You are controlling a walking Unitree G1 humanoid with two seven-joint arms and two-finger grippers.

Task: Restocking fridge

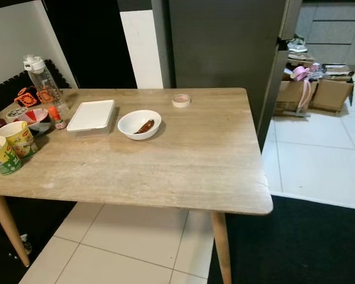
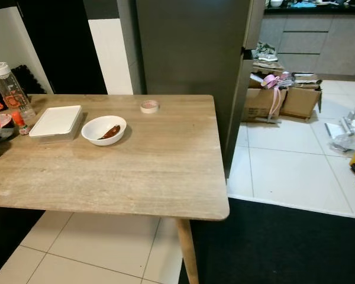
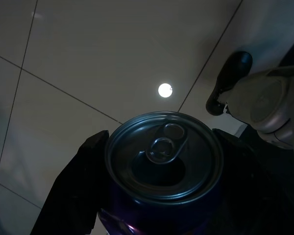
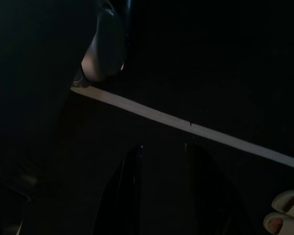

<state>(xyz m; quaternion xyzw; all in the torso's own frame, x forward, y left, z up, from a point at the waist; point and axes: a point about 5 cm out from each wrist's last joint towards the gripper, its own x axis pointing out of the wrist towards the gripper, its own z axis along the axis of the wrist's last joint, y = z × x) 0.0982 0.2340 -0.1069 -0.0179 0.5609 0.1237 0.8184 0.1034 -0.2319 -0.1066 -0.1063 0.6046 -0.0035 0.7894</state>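
The left gripper (image 3: pixel 161 196) is clamped on a purple can (image 3: pixel 164 164), held low over pale floor tiles (image 3: pixel 88 63). The right gripper (image 4: pixel 161 196) hangs in shadow, its fingers slightly apart. The worktop (image 1: pixel 183 160) carries a white bowl (image 1: pixel 139 124), a lidded container (image 1: pixel 92 115) and a water bottle (image 1: pixel 44 83). The grey fridge (image 1: pixel 225 47) stands behind it.

The can (image 3: pixel 164 166) held in the left gripper (image 3: pixel 161 161) is cut off by the picture's lower edge, so its label cannot be read. The right wrist view is very dark; the right gripper (image 4: pixel 161 186) shows as 2 faint finger outlines. 2 noodle cups (image 1: pixel 9 147) are cropped at the table's (image 1: pixel 183 160) left edge. Items atop the cardboard boxes (image 1: pixel 313 89) are too small to identify.
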